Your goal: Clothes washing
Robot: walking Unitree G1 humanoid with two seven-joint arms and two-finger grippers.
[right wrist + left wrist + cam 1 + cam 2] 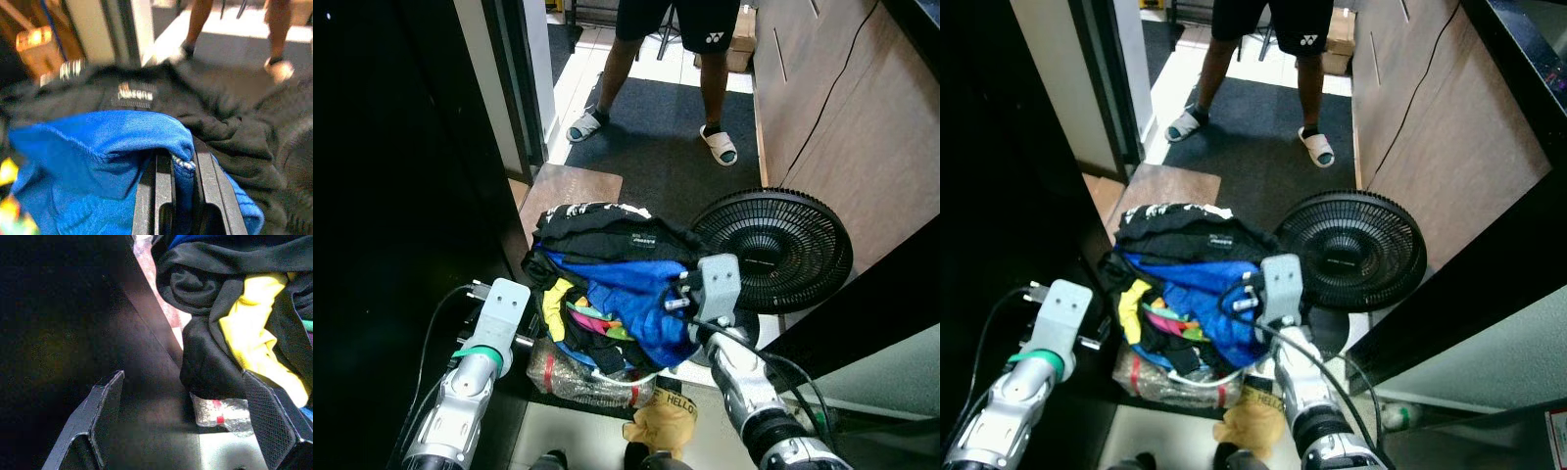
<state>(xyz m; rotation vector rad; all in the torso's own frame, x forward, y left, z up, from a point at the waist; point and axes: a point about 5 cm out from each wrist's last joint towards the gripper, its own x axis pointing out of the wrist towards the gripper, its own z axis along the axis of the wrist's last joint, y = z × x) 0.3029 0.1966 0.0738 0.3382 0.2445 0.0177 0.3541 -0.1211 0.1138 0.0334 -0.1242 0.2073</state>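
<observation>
A heap of clothes [607, 294] is piled on a bubble-wrapped package on the floor. Black garments [602, 233] lie on top, and a blue garment [641, 294] with yellow and bright pieces [558, 299] lies below them. My right gripper [183, 171] is at the heap's right side, shut on a fold of the blue garment [112, 147]. My left gripper [186, 431] is open at the heap's left edge. A black and yellow cloth [234, 342] hangs by one of its fingers [266, 416].
A black floor fan [773, 250] stands right beside the heap. A person in sandals [666, 59] stands beyond on a dark mat. A tan cloth [664, 423] lies on the floor near me. A dark panel [401, 196] is on the left and a wooden cabinet [842, 117] on the right.
</observation>
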